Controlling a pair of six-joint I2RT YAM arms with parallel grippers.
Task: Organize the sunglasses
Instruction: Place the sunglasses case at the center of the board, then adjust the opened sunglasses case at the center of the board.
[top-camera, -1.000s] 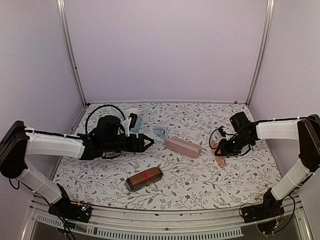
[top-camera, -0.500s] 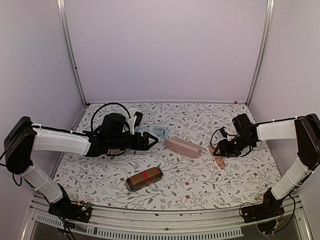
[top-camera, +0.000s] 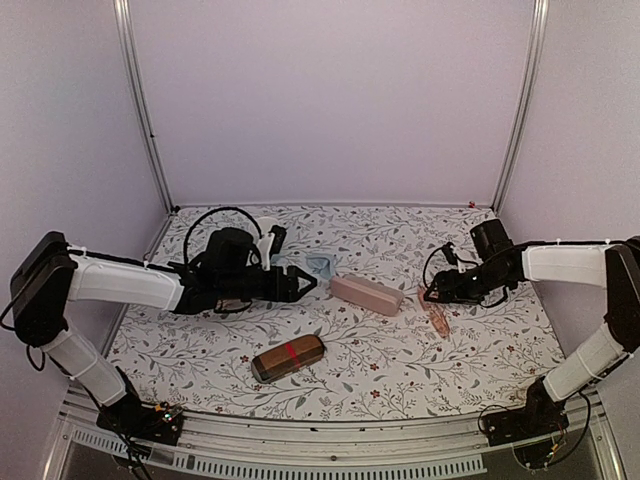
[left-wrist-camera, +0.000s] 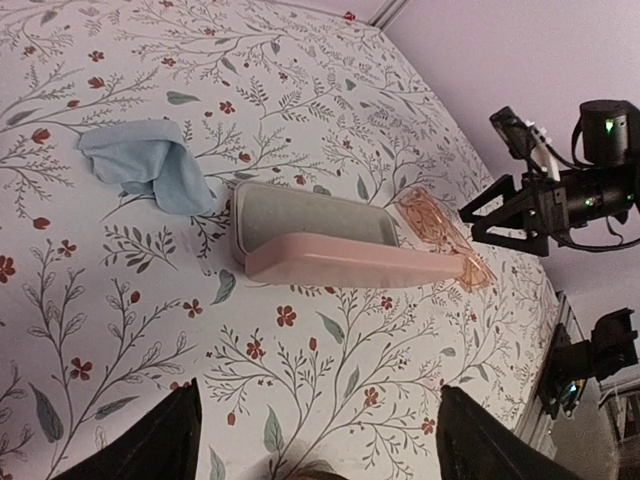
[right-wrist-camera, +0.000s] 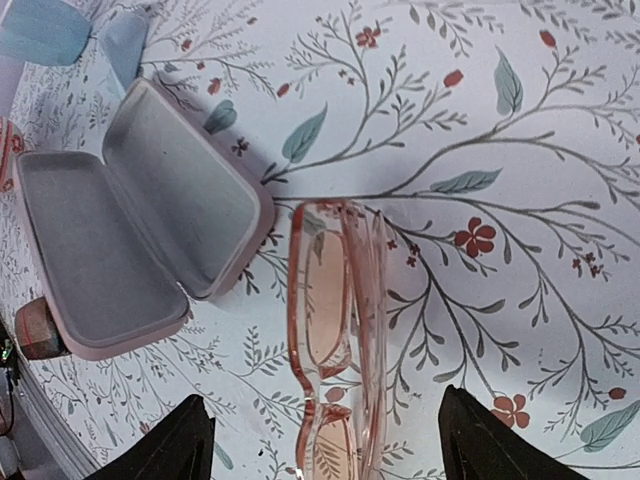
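One pair of sunglasses (top-camera: 437, 318) can be made out, the pale pinkish-tan one, lying flat on the floral tablecloth (top-camera: 400, 372) in the right half, just beside the right end of the pink case (top-camera: 366, 294). Two cases lie on the cloth: that pink one near the middle and a brown red-banded case (top-camera: 288, 357) nearer the front edge, well apart from it. One blue cloth (top-camera: 320, 265) lies crumpled behind the pink case. Two arms reach inward. The left gripper (top-camera: 302, 283) hangs above the cloth left of the pink case, jaws spread wide with nothing between them. The right gripper (top-camera: 432, 296) sits over the sunglasses with its jaws wide, and bare cloth shows between each finger and the frame, so it has hold of nothing. The top view shows the pink case only as an oblong; the right wrist view shows it lying open, grey lining in both halves, and the lenses tinted rose. The left wrist view shows the same open case from its far side, with the sunglasses behind its end. Whether frame and case touch cannot be told. Pale walls close the table on the left, back and right; the widest bare cloth lies along the front right, between the brown case and the sunglasses.
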